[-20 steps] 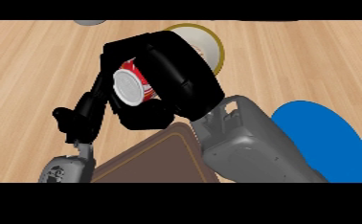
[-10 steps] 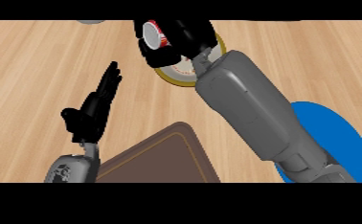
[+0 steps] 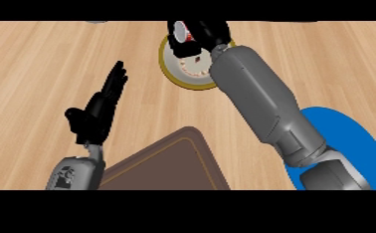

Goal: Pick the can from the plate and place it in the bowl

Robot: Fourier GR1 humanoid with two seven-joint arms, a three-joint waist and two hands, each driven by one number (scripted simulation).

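My right hand (image 3: 208, 33) is curled round a red and white can (image 3: 182, 32) and holds it on its side, its pale end facing left. It hangs over the far part of a white bowl with a yellow rim (image 3: 183, 67). My grey right forearm (image 3: 257, 97) crosses the view and hides the bowl's right side. A blue plate (image 3: 341, 132) lies at the lower right, partly behind that arm. My left hand (image 3: 99, 110) rests open at the left, fingers pointing up.
A brown board with a pale border line (image 3: 165, 165) lies at the lower middle, between the two arms. Light wooden counter (image 3: 58, 62) surrounds everything.
My right arm has carried the can away from me and to the right, from above the board's edge to over the bowl. The left hand has stayed in place.
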